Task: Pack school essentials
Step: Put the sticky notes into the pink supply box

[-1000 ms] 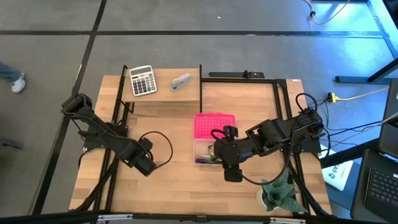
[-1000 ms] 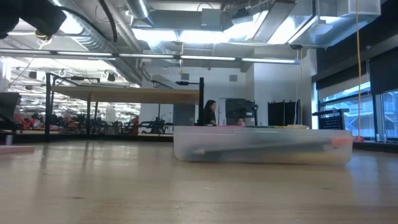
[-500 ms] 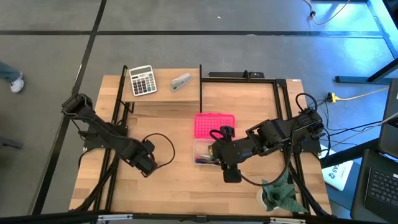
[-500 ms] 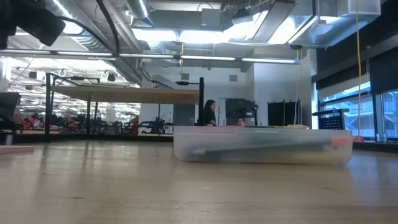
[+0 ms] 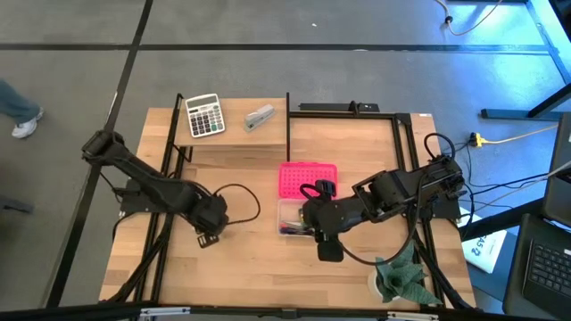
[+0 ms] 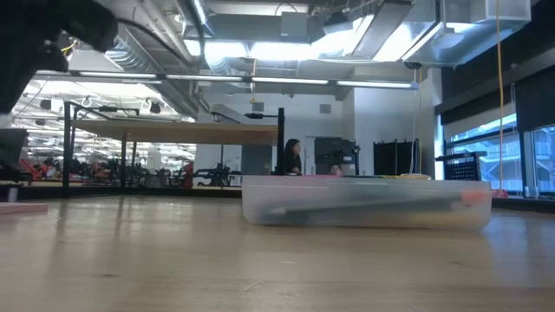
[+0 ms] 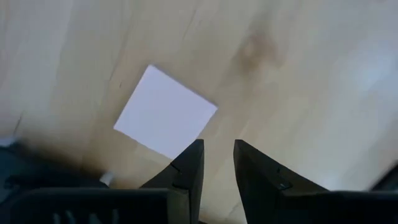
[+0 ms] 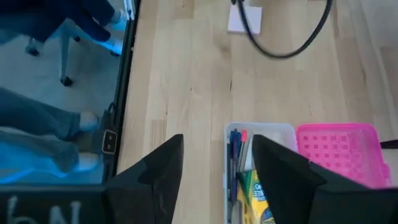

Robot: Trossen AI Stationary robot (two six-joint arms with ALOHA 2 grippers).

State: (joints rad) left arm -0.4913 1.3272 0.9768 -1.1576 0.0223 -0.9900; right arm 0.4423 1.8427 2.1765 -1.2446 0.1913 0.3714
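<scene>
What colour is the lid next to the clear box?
Bright pink. The lid shows best in the high view.

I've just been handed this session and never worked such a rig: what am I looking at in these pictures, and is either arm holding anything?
Two dark robot arms work at a wooden table. One camera looks straight down, one sits at table-top level, and one rides on each wrist.

The left gripper hovers just above the pale pink note pad, fingers narrowly apart, holding nothing.

The right gripper hangs open and empty over the clear box, which already holds pens and a crayon box. The pink lid lies beside the box.

A calculator and a stapler lie at the far edge.
</scene>
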